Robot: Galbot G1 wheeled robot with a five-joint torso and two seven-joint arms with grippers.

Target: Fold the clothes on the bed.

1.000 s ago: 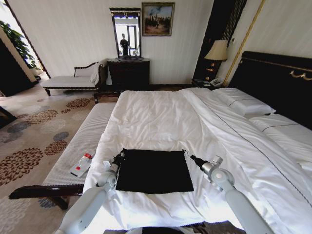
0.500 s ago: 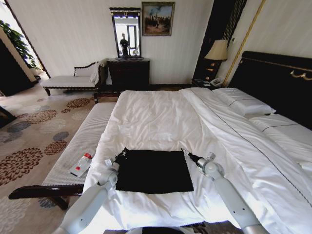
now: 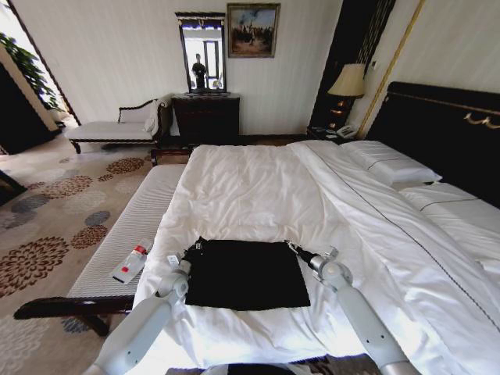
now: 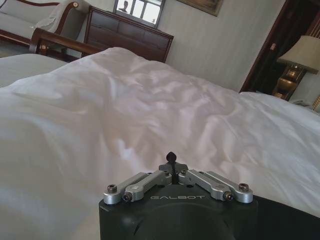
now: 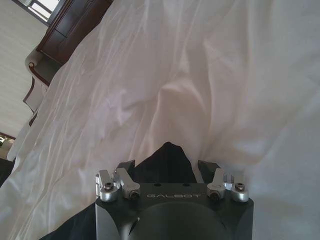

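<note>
The clothes (image 3: 246, 273), a black T-shirt folded into a flat rectangle, lie on the near part of the bed (image 3: 250, 187). At the shirt's far left corner my left gripper (image 3: 195, 246) is shut, its fingertips pinched together on a small tuft of black cloth (image 4: 171, 156). My right gripper (image 3: 291, 247) sits at the far right corner and is open. In the right wrist view that black corner (image 5: 167, 152) lies between the two spread fingers (image 5: 125, 167). The lettering is hidden.
A striped bench (image 3: 133, 226) runs along the bed's left side and carries a white bottle with a red label (image 3: 133, 262). White pillows (image 3: 391, 164) lean on the dark headboard (image 3: 445, 125) at the right. A chaise (image 3: 117, 129) and a dresser (image 3: 207, 117) stand by the far wall.
My right gripper has come down and a little left to the shirt's far right corner. The left gripper and the shirt have hardly moved.
</note>
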